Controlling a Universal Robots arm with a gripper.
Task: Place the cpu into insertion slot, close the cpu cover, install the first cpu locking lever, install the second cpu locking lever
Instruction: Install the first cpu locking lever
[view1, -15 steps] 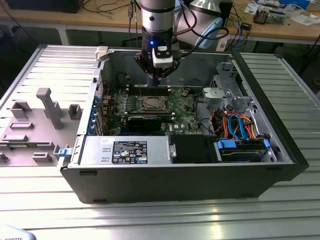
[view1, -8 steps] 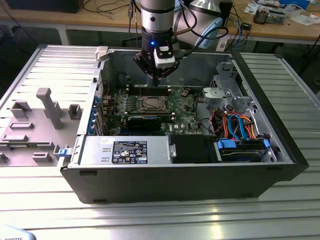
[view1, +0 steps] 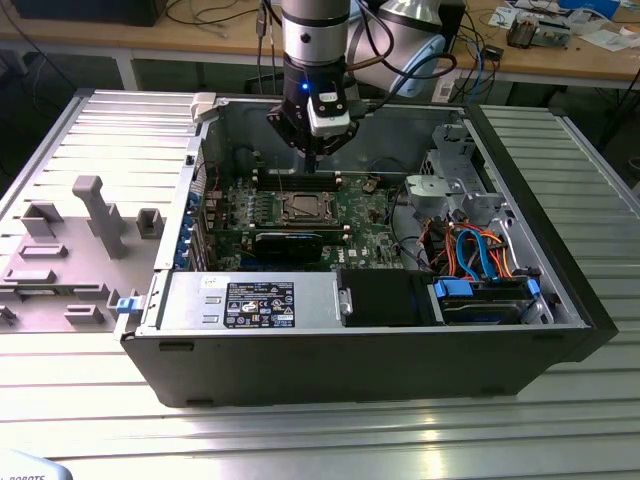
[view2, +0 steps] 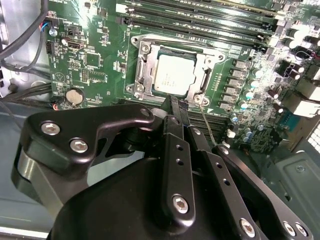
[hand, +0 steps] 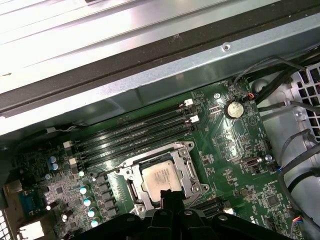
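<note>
Pressing together with no gap I can make out and nothing held between them, the jaws of the gripper (view2: 177, 104) hang just over one edge of the socket in the second wrist view. Just beside the fingertips a thin lever rod (view2: 207, 125) slants up from the socket corner, apparently unlatched. Beyond the tips the cpu (view2: 173, 75) lies flat in the insertion slot (view2: 150, 40), and the cpu cover (view2: 142, 70) looks folded down around it, its window framing the metal top. The main risk, as I judge it, is the narrow tips sliding off so slim a rod and striking the cover or the chip. A push slightly off line could also land on the row of small components (view2: 235, 85) on the green circuit board (view2: 95, 55), or let the sprung rod snap back
</note>
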